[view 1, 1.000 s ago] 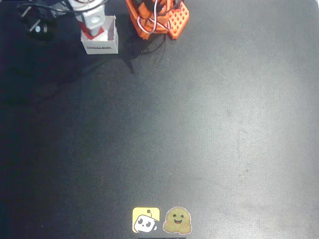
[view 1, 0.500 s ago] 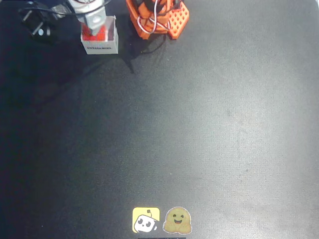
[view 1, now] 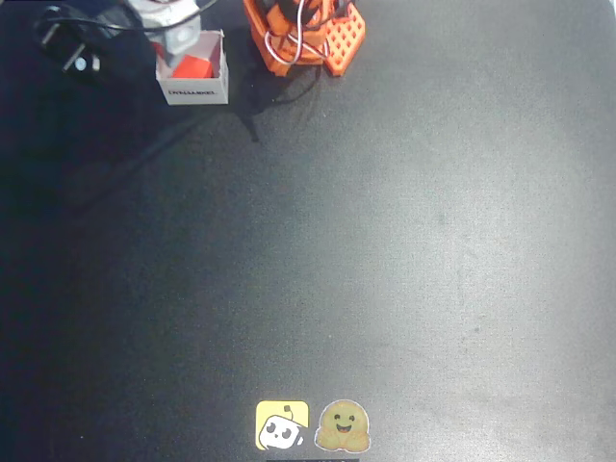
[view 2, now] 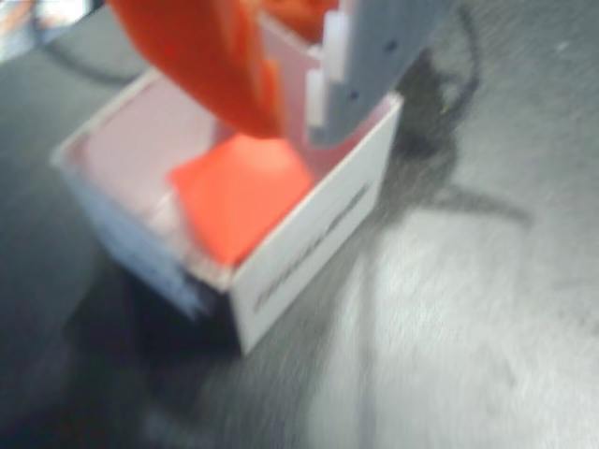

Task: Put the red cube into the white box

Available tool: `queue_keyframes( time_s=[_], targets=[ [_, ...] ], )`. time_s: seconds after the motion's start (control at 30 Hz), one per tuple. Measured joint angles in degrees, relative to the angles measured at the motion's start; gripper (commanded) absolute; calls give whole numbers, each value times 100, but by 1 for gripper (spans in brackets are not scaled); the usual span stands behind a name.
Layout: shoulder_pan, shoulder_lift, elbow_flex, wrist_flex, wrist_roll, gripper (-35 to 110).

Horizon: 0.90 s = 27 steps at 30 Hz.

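Over the red cube point(view 2: 241, 192), hand point(view 2: 298, 112) released above white box point(view 2: 309, 238); table point(view 1: 385, 241) open.

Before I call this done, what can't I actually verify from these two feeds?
- Printed text on the white box: motion-blurred in the wrist view, too small in the overhead view.
- Whether the red cube lies flat on the box floor: blur, and the orange finger covers its far edge.
- The gripper: cut off by the overhead view's top edge.
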Motion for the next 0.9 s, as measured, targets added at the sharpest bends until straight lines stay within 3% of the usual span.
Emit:
queue_keyframes(
  time_s=[0.17,0.47,0.9],
  targets=[
    [-1503,-211,-35,-624,-281,0],
    [-4904,-2057,-993,-1310,176,0],
    [-6495,-2408,-729,-2092,1424,0]
  ],
)
